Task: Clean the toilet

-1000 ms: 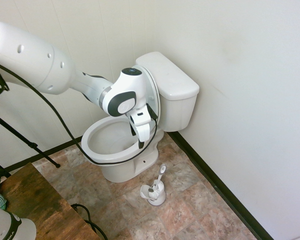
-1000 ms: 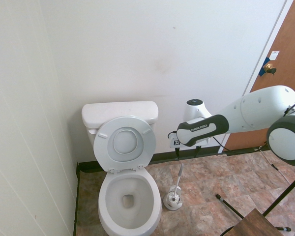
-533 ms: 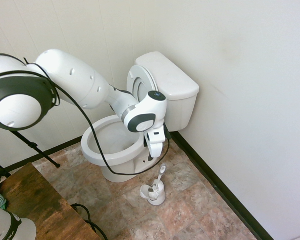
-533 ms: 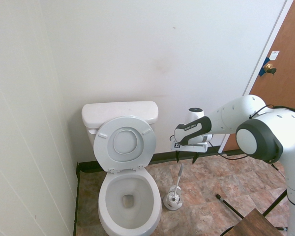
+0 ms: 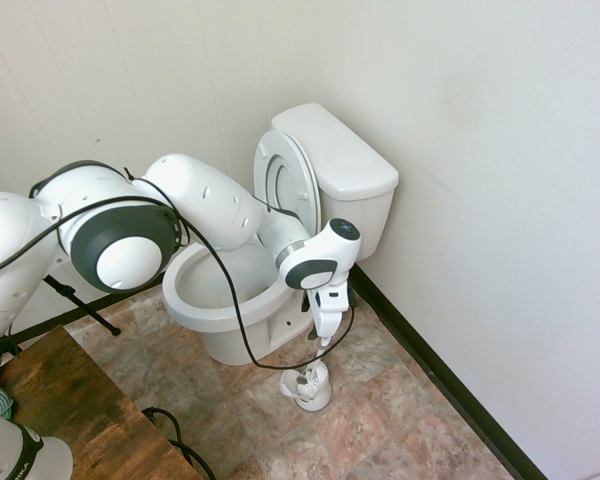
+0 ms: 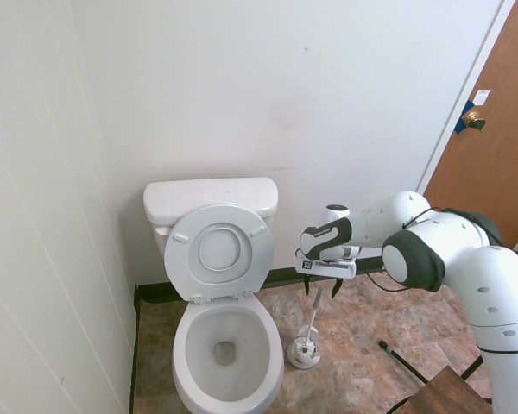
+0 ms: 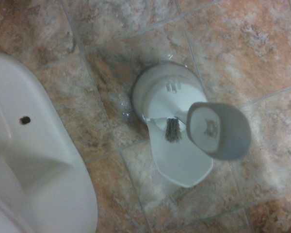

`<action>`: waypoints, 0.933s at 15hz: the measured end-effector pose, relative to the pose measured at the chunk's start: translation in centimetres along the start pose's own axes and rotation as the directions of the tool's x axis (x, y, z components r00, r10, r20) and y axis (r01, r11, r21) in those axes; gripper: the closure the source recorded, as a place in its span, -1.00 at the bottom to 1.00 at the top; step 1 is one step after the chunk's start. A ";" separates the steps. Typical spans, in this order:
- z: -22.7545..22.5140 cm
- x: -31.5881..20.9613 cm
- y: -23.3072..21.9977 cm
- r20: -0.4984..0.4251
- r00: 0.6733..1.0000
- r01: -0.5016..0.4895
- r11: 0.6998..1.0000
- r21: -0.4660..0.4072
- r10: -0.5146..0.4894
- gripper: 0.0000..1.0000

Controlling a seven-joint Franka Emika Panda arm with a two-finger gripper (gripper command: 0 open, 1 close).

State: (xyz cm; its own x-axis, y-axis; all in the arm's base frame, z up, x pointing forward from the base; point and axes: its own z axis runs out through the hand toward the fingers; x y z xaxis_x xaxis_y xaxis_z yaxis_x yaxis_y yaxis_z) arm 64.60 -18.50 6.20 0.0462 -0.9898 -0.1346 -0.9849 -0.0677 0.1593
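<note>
While the toilet (image 6: 224, 341) stands against the back wall with its lid (image 6: 220, 250) tipped up against the tank (image 6: 210, 197) and its bowl (image 5: 220, 285) open, the thing the next move turns on is the brush standing on the floor just beside it. In the second exterior view the brush holder (image 6: 304, 352) sits on the tiles to the right of the bowl, and the brush handle (image 6: 314, 309) rises from it, leaning a little away from the bowl.

Its long axis runs nearly upright. The gripper (image 6: 319, 289) points almost straight down directly over the handle's top end, so the handle lies below the jaws and roughly along the line they point. The jaws stand apart, with nothing between them yet; the two dark fingers (image 6: 334, 287) flank the handle's top. The wrist view agrees: the grey handle end (image 7: 218, 130) lies to the right of the middle of the picture, with the white holder (image 7: 172, 124) below it and the toilet's base (image 7: 34, 165) off to one side. A grasp looks likely to need a slight further drop and a closing across the handle.

Compared with a second ago, the gripper has stayed beside the toilet's bowl, above the brush, and come down markedly. The toilet, lid and brush have not moved.
</note>
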 end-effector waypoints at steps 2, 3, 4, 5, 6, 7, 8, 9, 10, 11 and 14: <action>1.4 0.9 -1.1 0.012 1.000 -0.005 1.000 -0.010 0.006 -1.00; 2.1 1.5 -1.5 0.017 1.000 -0.009 1.000 -0.014 0.010 -1.00; 2.5 1.9 -1.9 0.021 1.000 -0.013 1.000 -0.017 0.014 -1.00; 2.8 2.3 -2.2 0.026 1.000 -0.016 1.000 -0.018 0.016 -1.00; 3.0 2.5 -2.5 0.029 0.999 -0.018 1.000 -0.019 0.018 -1.00; 3.1 2.8 -2.7 0.032 0.999 -0.018 1.000 -0.020 0.019 -1.00; 3.2 3.0 -2.8 0.034 0.999 -0.019 1.000 -0.022 0.020 -1.00; 3.3 3.2 -2.9 0.036 0.999 -0.020 1.000 -0.023 0.021 -1.00; 3.5 3.4 -3.0 0.038 0.999 -0.021 0.999 -0.024 0.022 -1.00; 3.8 3.5 -3.1 0.040 0.999 -0.022 0.999 -0.028 0.023 -1.00; 4.3 3.5 -3.2 0.043 0.999 -0.023 0.999 -0.029 0.024 1.00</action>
State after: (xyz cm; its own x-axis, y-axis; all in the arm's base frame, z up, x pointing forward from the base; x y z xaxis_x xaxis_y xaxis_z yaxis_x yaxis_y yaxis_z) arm 67.18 -21.21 1.07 0.0150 -0.9848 -0.1729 -0.9805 -0.0483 0.1903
